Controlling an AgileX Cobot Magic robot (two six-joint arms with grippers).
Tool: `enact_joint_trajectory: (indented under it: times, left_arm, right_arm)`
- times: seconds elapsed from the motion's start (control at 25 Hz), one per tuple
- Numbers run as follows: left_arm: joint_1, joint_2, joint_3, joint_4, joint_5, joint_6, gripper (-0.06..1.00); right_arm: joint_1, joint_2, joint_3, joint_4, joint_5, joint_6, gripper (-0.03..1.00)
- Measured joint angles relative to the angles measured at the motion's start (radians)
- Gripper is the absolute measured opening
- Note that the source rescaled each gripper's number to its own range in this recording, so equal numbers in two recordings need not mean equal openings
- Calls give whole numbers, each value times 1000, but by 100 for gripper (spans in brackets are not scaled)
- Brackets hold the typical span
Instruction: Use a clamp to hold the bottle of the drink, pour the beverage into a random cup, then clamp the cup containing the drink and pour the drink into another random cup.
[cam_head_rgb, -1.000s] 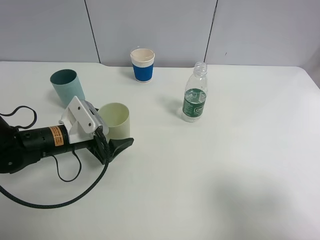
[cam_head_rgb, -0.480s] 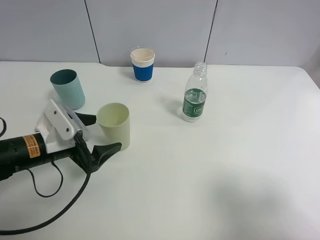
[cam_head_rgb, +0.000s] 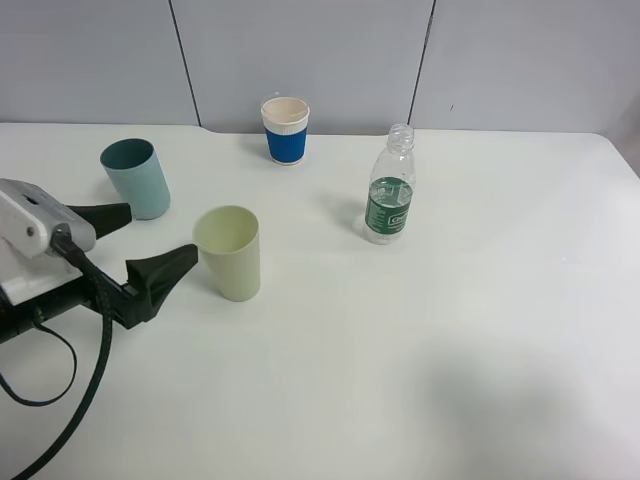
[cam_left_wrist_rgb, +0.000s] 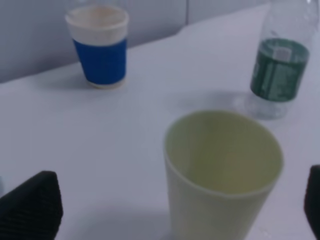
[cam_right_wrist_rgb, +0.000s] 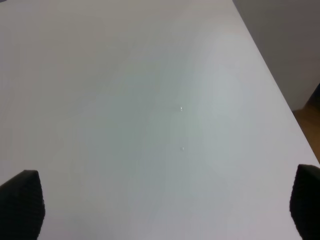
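At the left edge of the frame, the left gripper (cam_head_rgb: 148, 248) has its jaws spread wide, empty. The pale yellow-green paper cup (cam_head_rgb: 229, 252) stands upright on the white surface (cam_head_rgb: 420, 340) just right of the jaws, apart from them. The clear plastic bottle with a green label (cam_head_rgb: 389, 199) stands right of centre. The right gripper's (cam_right_wrist_rgb: 165, 210) jaws are also apart.

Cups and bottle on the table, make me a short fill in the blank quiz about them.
1. The bottle has a ____ label.
2. The cup nearest the left gripper is pale ____.
3. The paper cup by the wall wears a ____ sleeve.
4. The left gripper's jaws are ____, holding nothing.

Missing words: green; yellow; blue; open
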Motion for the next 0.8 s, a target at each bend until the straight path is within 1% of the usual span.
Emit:
enact_joint_trajectory:
  times: [0.12, 0.32, 0.4, 0.52, 0.64, 0.8]
  left_arm:
    - [0, -78, 0, -30, 41, -53, 95]
    - [0, -194, 1, -86, 120, -61, 95]
    - [0, -246, -6, -96, 164, -62, 95]
    - [0, -327, -40, -96, 280, -62, 95]
    - [0, -418, -95, -96, 434, -62, 95]
    - [0, -573, -182, -95, 692, -62, 95]
  right_arm:
    - [0, 0, 0, 0, 0, 0, 100]
    - [0, 0, 0, 0, 0, 0, 100]
    - [0, 0, 0, 0, 0, 0, 100]
    - [0, 0, 0, 0, 0, 0, 100]
    - [0, 0, 0, 0, 0, 0, 100]
    - [0, 0, 0, 0, 0, 0, 100]
